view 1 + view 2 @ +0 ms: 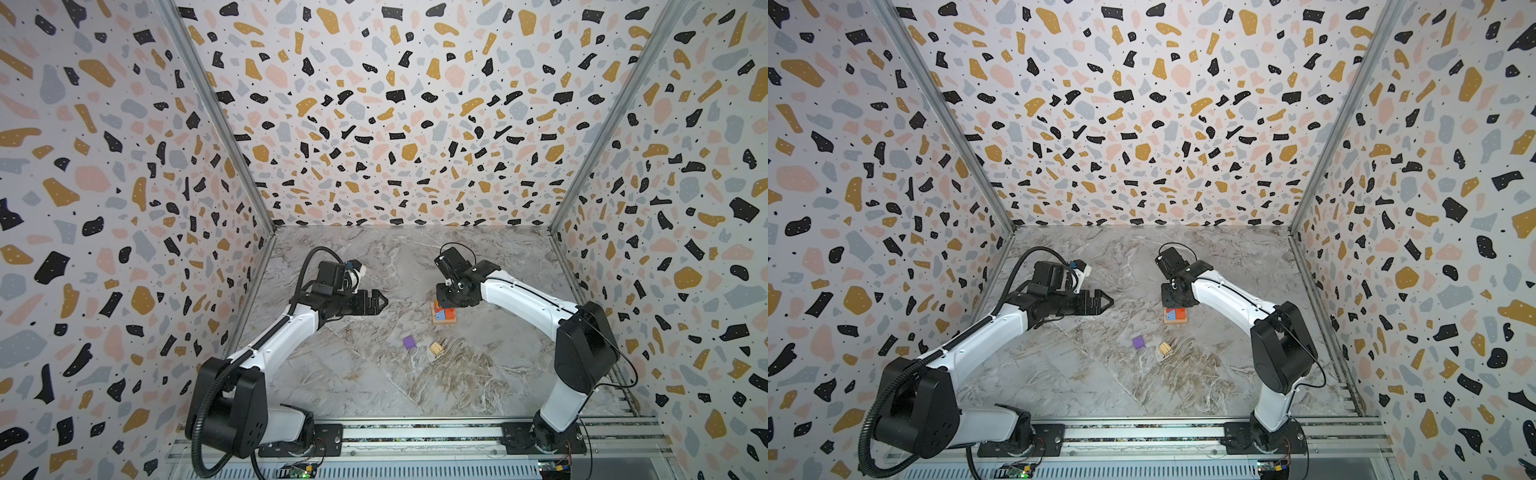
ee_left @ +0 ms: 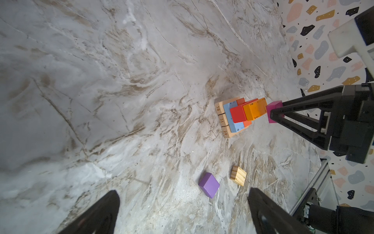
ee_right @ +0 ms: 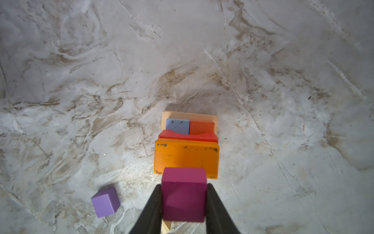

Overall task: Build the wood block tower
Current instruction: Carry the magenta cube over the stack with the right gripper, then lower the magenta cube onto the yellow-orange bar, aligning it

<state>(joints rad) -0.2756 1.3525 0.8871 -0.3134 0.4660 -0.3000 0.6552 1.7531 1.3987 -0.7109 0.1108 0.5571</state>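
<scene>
Well — wood block tower [image 2: 238, 115]: tan base [image 2: 221, 121], orange block [image 2: 255, 109] uppermost.

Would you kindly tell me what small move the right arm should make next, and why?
Probably lower the magenta cube squarely onto the orange block: the right tool grips it just over that topmost block, and whether they touch isn't clear.

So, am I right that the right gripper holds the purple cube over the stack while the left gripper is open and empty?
Not quite: the right wrist view shows the right gripper shut on the magenta cube; the purple cube lies loose on the table. The rest holds: it is over the stack, and the left gripper is open and empty.
</scene>
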